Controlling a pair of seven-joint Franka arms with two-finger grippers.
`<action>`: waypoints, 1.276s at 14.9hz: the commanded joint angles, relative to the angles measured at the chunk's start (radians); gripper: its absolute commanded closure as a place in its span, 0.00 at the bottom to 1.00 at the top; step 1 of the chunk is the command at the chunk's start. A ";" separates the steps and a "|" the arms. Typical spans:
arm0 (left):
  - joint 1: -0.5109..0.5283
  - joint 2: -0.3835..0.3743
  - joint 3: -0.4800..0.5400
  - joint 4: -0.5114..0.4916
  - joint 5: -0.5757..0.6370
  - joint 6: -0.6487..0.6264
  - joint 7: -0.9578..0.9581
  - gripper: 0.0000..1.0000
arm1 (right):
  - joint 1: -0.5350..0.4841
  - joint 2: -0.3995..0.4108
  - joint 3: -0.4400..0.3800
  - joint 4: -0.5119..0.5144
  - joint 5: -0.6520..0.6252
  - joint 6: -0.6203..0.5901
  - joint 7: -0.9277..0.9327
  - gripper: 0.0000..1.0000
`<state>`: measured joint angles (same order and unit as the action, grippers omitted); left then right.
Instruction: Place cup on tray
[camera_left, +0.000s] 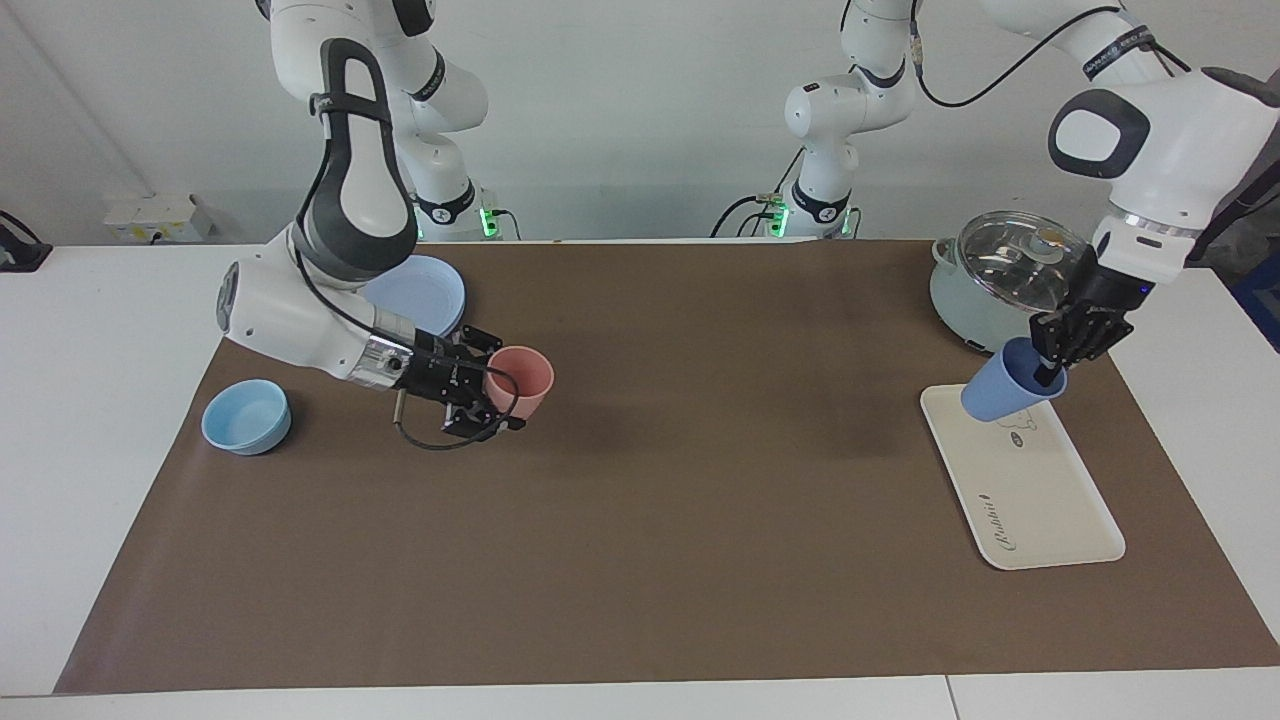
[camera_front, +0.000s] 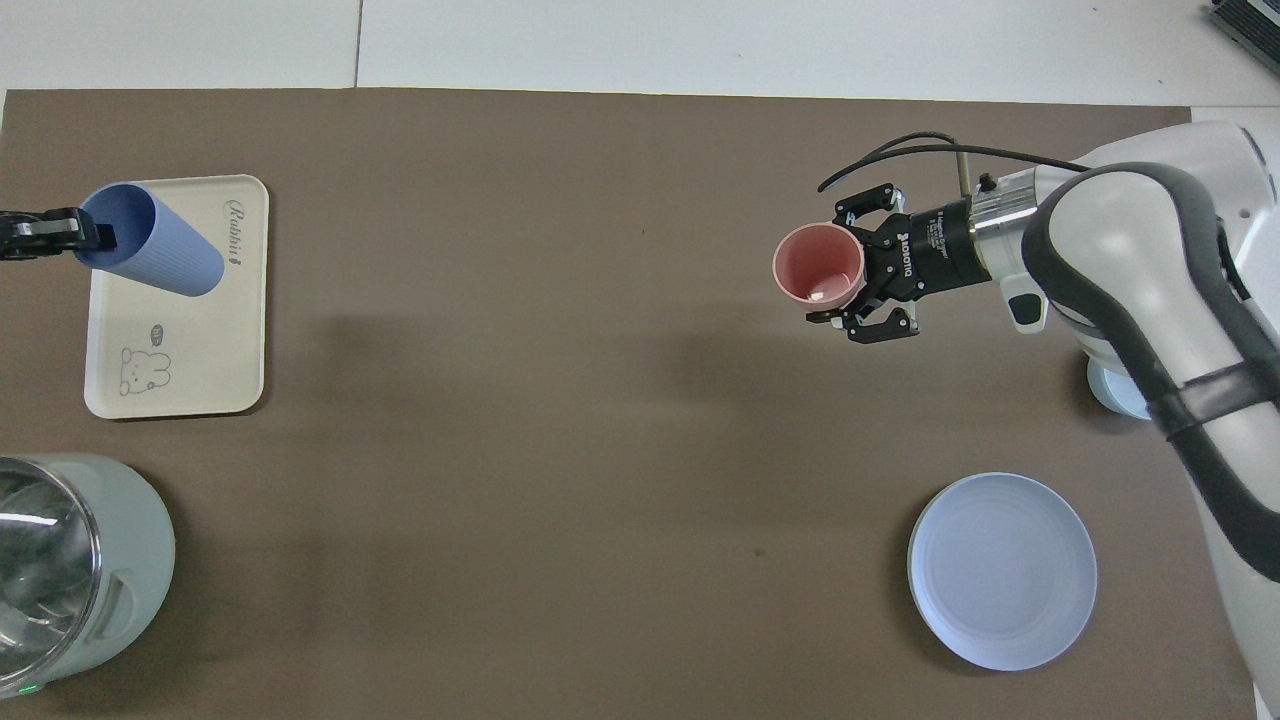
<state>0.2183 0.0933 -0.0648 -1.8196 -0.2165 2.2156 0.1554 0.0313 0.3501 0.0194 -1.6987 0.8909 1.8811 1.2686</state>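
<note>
- Left gripper (camera_left: 1052, 368) holds the cup (camera_left: 1003, 385) by its rim, jaws clamped on it, tilted in the air over the tray (camera_left: 1040, 500).
- Right gripper (camera_left: 487, 395) grips the pink tumbler (camera_left: 520, 380), jaws closed around its sides.

Two cups (camera_left: 1008, 384) (camera_left: 520, 380), one tray (camera_left: 1030, 490), one plate (camera_left: 425, 292), one bowl (camera_left: 246, 416), one lidded pot (camera_left: 995, 282).

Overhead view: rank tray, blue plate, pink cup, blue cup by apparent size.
1. tray
2. blue plate
3. blue cup, tilted in the left gripper above the tray, so raised nearer the camera; unsure against the next
4. pink cup, at the right gripper
</note>
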 joint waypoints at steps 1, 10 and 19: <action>0.082 0.072 -0.009 -0.030 0.008 0.140 0.079 1.00 | -0.068 0.049 0.011 0.011 0.066 -0.022 -0.083 1.00; 0.116 0.080 -0.010 -0.266 0.008 0.420 0.161 0.99 | -0.203 0.205 0.013 0.037 0.092 -0.034 -0.239 1.00; 0.118 -0.004 -0.009 -0.115 0.047 0.117 0.234 0.00 | -0.229 0.219 0.010 -0.001 0.118 -0.042 -0.344 1.00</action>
<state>0.3347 0.1519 -0.0790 -2.0211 -0.2099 2.5262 0.3371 -0.1772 0.5664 0.0195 -1.6905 0.9757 1.8544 0.9678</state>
